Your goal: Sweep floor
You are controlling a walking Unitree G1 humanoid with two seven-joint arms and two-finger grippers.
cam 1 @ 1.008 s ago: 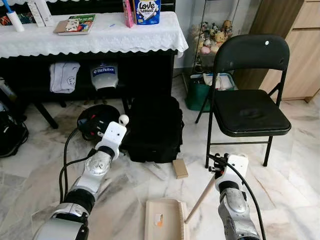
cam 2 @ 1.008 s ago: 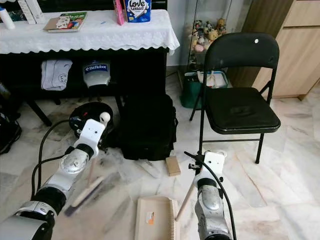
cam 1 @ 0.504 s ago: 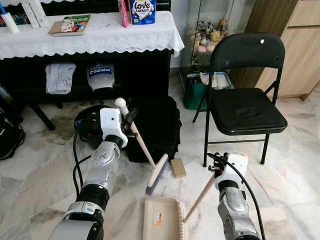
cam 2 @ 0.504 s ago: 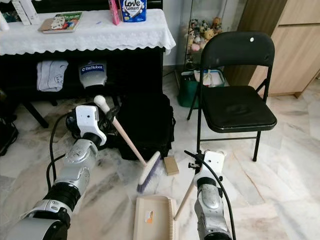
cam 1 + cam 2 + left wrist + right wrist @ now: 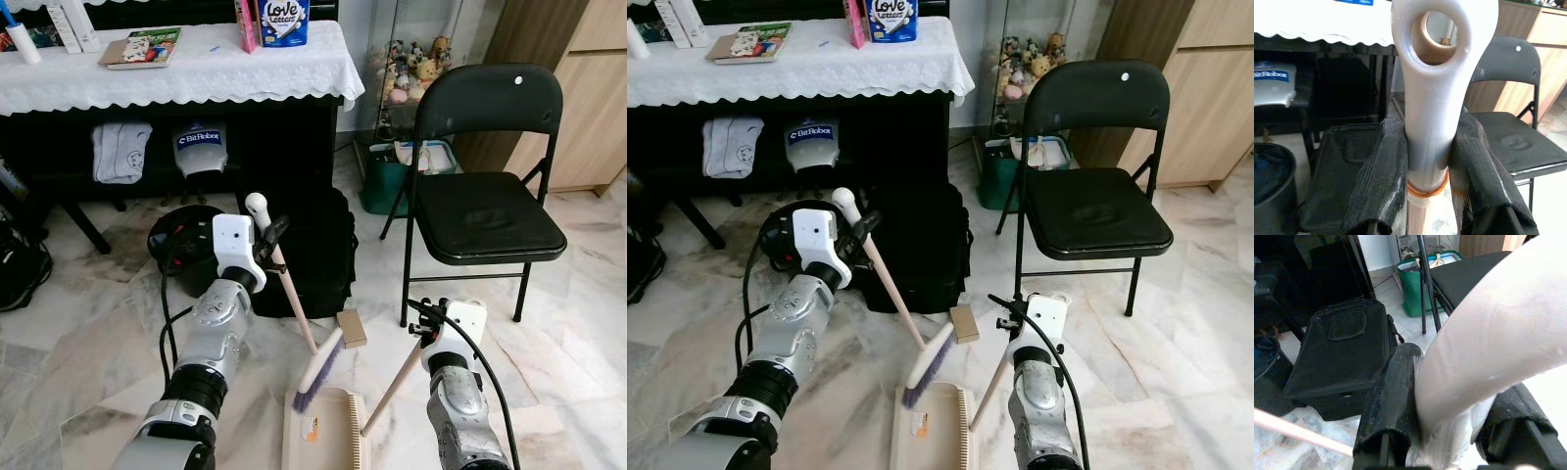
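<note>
My left gripper (image 5: 266, 233) is shut on the pale handle of a hand broom (image 5: 291, 294). The handle slants down to the right, and the purple bristles (image 5: 316, 372) rest at the far edge of a beige dustpan (image 5: 328, 433) lying on the marble floor. My right gripper (image 5: 427, 327) is shut on the dustpan's long pale handle (image 5: 392, 388). A small tan block (image 5: 351, 329) lies on the floor just beyond the bristles. In the left wrist view the fingers (image 5: 1380, 181) clamp the handle's white looped end (image 5: 1430, 98). In the right wrist view the fingers (image 5: 1391, 396) grip the dustpan handle (image 5: 1484, 362).
A black bag (image 5: 306, 250) stands just behind the broom. To the right stands a black folding chair (image 5: 487, 215), with a green bin (image 5: 385, 186) behind it. A table with a white cloth (image 5: 196, 70) spans the back, and a dark round object (image 5: 181, 238) sits in front of it.
My left arm has swung the broom from low on the left across to the right. The bristles now rest at the dustpan's far edge. The right arm and dustpan have stayed put.
</note>
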